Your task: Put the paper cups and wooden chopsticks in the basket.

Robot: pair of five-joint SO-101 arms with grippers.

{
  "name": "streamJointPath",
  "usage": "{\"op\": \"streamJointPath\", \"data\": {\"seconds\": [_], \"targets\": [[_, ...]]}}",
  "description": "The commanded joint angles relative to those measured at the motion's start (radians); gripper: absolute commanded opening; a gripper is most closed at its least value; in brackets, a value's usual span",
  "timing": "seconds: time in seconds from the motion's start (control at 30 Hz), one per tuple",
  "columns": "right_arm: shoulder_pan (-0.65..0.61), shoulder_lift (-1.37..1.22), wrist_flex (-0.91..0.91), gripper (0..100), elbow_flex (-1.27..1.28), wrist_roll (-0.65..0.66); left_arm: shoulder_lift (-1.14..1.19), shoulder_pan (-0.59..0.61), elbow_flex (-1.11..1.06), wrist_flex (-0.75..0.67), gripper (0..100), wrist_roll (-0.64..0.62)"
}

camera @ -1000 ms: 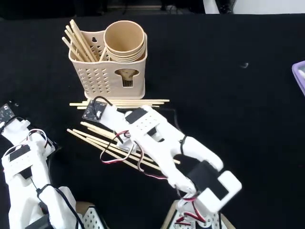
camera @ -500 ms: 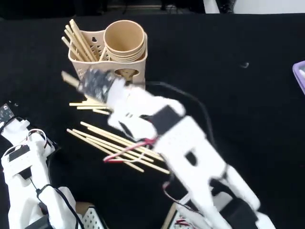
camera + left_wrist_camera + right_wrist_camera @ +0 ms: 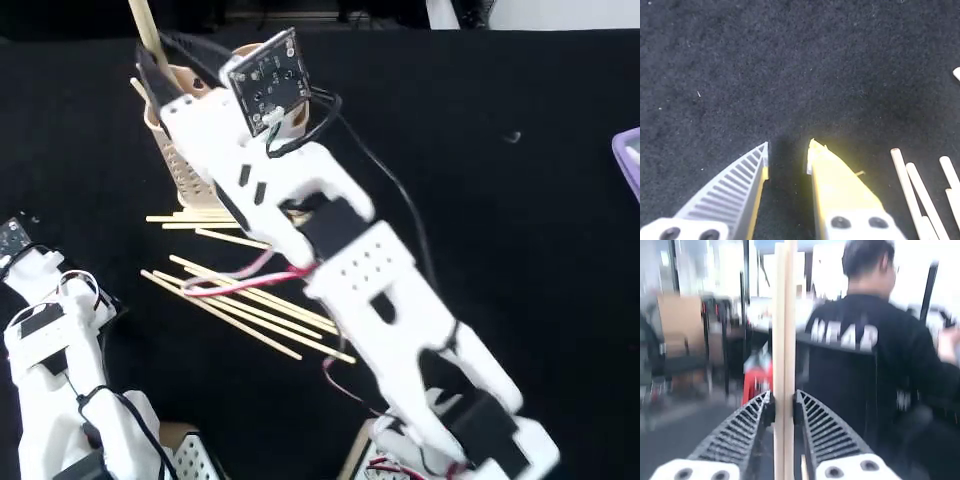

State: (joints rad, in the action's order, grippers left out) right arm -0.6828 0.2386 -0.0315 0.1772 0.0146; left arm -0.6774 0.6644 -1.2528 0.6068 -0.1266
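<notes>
My right gripper is shut on a pair of wooden chopsticks that stand upright between its fingers. In the high view the right arm stretches up over the cream basket, holding those chopsticks above the basket's left side. The arm hides most of the basket and the paper cups in it. Several loose chopsticks lie on the black table in front of the basket, a few more at its foot. My left gripper is open low over bare cloth, with chopstick ends beside it.
The left arm sits at the near left corner of the table. A purple object shows at the right edge. The black cloth to the right of the basket is bare.
The right arm has lifted off the table with chopsticks in its gripper and swung up and back over the basket. The left arm has stayed put.
</notes>
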Motion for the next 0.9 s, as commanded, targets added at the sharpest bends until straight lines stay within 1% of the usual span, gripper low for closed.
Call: {"op": "streamJointPath", "data": {"seconds": [0.0,0.17,0.27,0.43,0.5,0.57,0.6,0.63,0.7,0.8,0.87], "targets": [[0.043,-0.076,0.190,1.1,-0.056,-0.011,-0.023,-0.015,0.005,-0.006,13,-0.002],[0.101,-0.203,0.190,1.1,-0.101,-0.011,-0.023,-0.015,0.005,-0.006,13,-0.002],[0.107,-0.248,0.184,1.1,-0.085,-0.011,-0.023,-0.015,0.005,-0.006,13,-0.002],[0.091,-0.254,0.068,2.6,-0.056,-0.011,-0.023,-0.015,0.005,-0.006,13,-0.002],[0.086,-0.248,-0.005,9.8,-0.058,-0.011,-0.023,-0.015,0.005,-0.006,13,-0.002],[0.084,-0.234,-0.084,19.5,-0.071,-0.012,-0.023,-0.015,0.005,-0.006,13,-0.002],[0.084,-0.216,-0.130,23.1,-0.090,-0.015,-0.023,-0.015,0.005,-0.006,13,-0.002],[0.084,-0.193,-0.187,24.5,-0.111,-0.015,-0.023,-0.015,0.005,-0.006,13,-0.002],[0.084,-0.131,-0.293,22.8,-0.153,-0.015,-0.023,-0.015,0.005,-0.006,13,-0.002],[0.086,-0.010,-0.457,17.8,-0.177,-0.017,-0.023,-0.015,0.005,-0.006,13,-0.002],[0.086,0.085,-0.598,13.9,-0.171,-0.014,-0.023,-0.015,0.005,-0.006,13,-0.002]]}}
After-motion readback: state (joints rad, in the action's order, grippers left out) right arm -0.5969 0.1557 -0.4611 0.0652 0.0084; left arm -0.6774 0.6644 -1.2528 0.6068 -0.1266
